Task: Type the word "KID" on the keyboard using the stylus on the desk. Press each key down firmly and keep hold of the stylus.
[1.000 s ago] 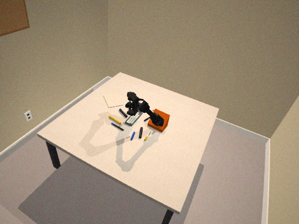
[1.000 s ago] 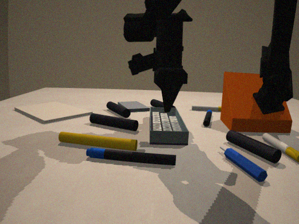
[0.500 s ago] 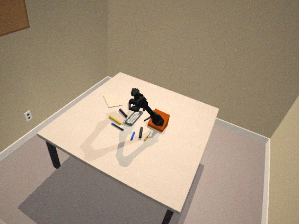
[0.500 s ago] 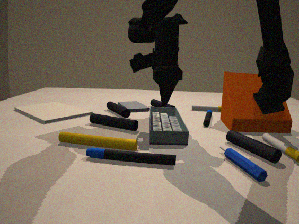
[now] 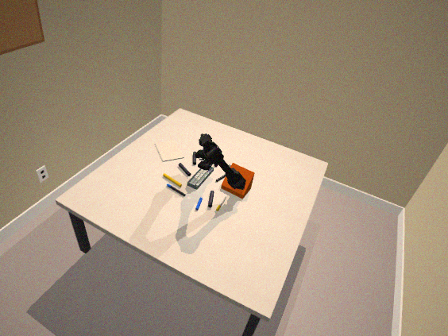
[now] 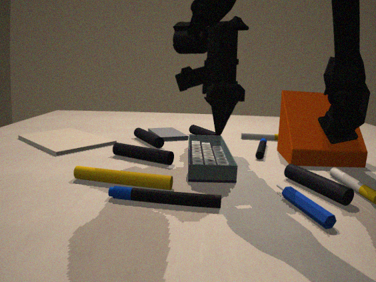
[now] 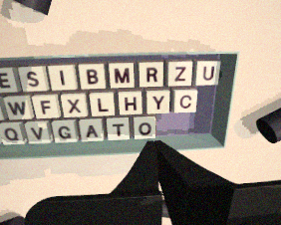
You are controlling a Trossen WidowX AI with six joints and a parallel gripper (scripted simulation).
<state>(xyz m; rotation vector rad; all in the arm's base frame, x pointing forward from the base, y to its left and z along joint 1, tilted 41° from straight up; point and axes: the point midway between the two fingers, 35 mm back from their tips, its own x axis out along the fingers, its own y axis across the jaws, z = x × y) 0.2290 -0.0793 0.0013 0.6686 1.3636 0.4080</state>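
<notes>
The keyboard (image 5: 200, 177) (image 6: 211, 174) (image 7: 229, 100) is a shallow teal tray of white letter keys. In the wrist view the I key (image 7: 60, 78) is in the top row; K and D are out of view. My gripper (image 6: 218, 133) (image 7: 153, 146) is shut and empty, pointing down at the keyboard's far end in the exterior view, by the O key (image 7: 144, 129). Contact is unclear. Several pen-like things lie flat, including a blue one with a thin tip (image 5: 198, 203) (image 6: 308, 207) and a black one with a blue end (image 5: 175, 190) (image 6: 177, 198). I cannot tell which is the stylus.
A yellow cylinder (image 5: 172, 179) (image 6: 123, 178) and black cylinders (image 5: 184, 169) (image 6: 143, 153) (image 6: 318, 185) lie around the keyboard. An orange block (image 6: 300, 127) stands by the arm's base. A pale flat slab (image 6: 67, 141) and a grey slab (image 6: 168, 133) lie farther back.
</notes>
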